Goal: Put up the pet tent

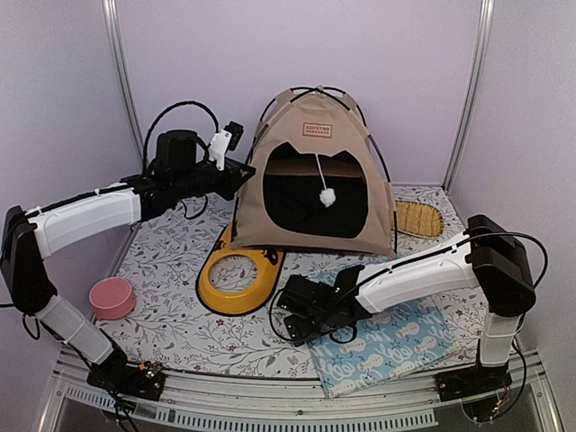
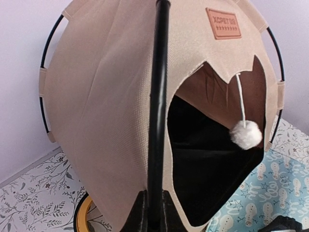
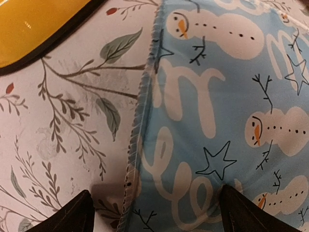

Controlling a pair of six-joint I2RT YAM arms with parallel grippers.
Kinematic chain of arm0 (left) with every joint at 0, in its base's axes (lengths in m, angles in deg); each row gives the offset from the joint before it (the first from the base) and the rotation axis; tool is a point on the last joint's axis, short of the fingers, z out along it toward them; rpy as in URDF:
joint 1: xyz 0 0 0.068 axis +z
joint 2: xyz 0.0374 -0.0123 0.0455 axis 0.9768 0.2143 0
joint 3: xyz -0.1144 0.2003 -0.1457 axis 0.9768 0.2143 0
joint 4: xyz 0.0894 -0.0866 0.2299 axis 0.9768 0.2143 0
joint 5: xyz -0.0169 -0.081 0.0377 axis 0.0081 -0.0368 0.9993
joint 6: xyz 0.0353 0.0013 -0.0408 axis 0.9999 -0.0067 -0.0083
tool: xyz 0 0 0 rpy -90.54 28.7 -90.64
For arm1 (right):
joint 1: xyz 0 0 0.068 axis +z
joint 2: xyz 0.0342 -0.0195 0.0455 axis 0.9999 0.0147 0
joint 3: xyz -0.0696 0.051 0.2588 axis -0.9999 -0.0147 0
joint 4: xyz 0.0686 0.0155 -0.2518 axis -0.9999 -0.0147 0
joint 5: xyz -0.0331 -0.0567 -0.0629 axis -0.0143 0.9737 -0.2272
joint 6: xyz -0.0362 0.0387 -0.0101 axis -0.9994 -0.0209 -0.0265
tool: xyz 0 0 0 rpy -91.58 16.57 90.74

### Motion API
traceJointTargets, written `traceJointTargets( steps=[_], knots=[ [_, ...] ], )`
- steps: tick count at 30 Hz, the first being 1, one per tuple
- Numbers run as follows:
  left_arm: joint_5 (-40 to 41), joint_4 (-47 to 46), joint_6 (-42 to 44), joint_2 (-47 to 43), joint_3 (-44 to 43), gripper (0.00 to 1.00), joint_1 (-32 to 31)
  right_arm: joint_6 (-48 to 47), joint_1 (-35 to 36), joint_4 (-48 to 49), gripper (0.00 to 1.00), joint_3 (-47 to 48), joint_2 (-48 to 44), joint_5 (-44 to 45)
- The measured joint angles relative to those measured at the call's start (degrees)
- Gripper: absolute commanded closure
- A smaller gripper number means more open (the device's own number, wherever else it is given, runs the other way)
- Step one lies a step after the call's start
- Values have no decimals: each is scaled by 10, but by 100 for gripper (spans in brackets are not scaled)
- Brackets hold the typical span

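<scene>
Left gripper (image 2: 155, 215) pinching a black pole (image 2: 158, 121) of the upright pet tent (image 1: 310, 180); right gripper (image 3: 154, 212) spread wide over snowman mat (image 3: 217, 121).

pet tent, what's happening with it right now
The pet tent stands upright at the back of the table, its poles arched and crossed over the top, the white pom-pom hanging in the doorway. The left pincer is shut on a black pole on the tent's side nearer the left arm. The right pincer is open and holds nothing, low over the edge of the blue snowman mat in front.
</scene>
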Motion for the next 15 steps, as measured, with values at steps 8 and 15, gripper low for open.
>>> traceJointTargets(
  steps=[8, 15],
  knots=[
    [0, -5, 7, 0, 14, 100, 0, 15, -6, -13, 99, 19, 4, -2],
    [0, -2, 9, 1, 30, 100, -1, 10, -10, 18, 100, 17, -29, -87]
  ],
)
